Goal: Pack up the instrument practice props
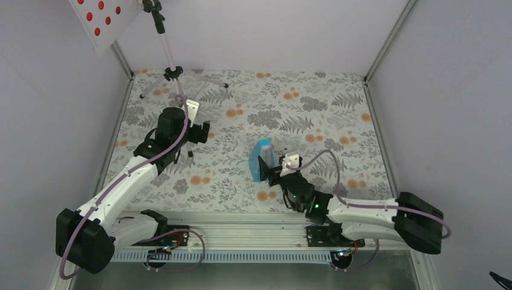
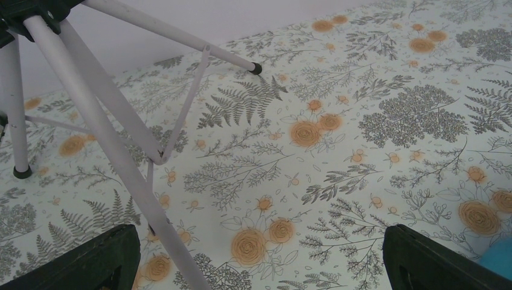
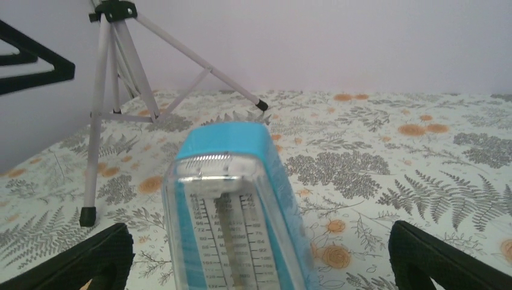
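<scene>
both props are on the floral bench (image 1: 338, 121), none packed yet

the music stand (image 1: 172, 66) stands at the upper left of the top view, feet spread on the bench and its pale desk (image 1: 105, 18) cut by the frame corner; red shows through the desk's holes, which we take for the red sheets (image 1: 99, 15), though no print can be read. the metronome (image 3: 235, 199) sits near the middle of the bench, well apart from the stand

the left pincer (image 2: 259, 266) is spread wide, with one tripod leg (image 2: 115, 151) running down between its fingers, close to the one at the lower left of the wrist view and far from the other. the right pincer (image 3: 259, 260) is also wide, the metronome centred between its fingers with a clear gap on each side, so nothing is held

we see two risks:
- the leg is off centre, so if the fingers close, the near one would meet it first and shove it sideways. the stand is tall and carries its load high, so a push at the foot could tip it and spill the sheets
- the metronome's sides taper and look smooth. a squeeze placed high could make it slip out or topple, so a low, square grip seems safer. we cannot tell whether it stands fully upright
</scene>
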{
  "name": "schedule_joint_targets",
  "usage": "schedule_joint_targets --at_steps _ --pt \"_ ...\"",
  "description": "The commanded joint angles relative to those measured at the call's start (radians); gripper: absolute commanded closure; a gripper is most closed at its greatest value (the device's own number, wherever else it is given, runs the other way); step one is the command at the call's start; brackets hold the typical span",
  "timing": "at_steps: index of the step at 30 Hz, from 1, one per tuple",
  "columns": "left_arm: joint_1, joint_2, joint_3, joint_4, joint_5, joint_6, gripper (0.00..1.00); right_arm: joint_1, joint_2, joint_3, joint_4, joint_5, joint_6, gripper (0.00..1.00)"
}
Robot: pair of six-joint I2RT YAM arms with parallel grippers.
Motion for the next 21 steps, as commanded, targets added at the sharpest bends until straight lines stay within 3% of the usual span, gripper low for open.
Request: schedule_joint_targets --at_steps 1,5,9,11,14,16,21 --pt "0.005 -0.012 0.009 0.020 0.005 0.017 0.00 0.005 -0.155 -0.014 -0.212 -0.004 0.035 0.00" --pt "0.004 -0.074 -0.021 0.064 0.053 0.035 0.00 0.005 -0.397 0.035 -0.453 -0.118 0.013 0.00" --pt "-0.010 -0.127 -0.049 0.121 0.256 0.062 0.00 0.002 -0.585 0.156 -0.676 -0.201 0.004 0.00" --pt "-0.055 -0.136 -0.056 0.158 0.383 0.069 0.00 -0.012 -0.591 0.254 -0.785 -0.176 0.029 0.00" --pt "-0.182 -0.111 -0.036 0.192 0.435 0.073 0.00 -0.074 -0.482 0.416 -0.965 -0.166 0.066 0.00" --pt "-0.245 -0.049 0.009 0.180 0.478 0.078 0.00 -0.158 -0.387 0.488 -1.027 -0.232 0.073 0.00" --pt "-0.350 0.112 0.126 0.131 0.566 0.113 0.00 -0.575 -0.336 0.498 -0.985 -0.609 0.073 0.00"
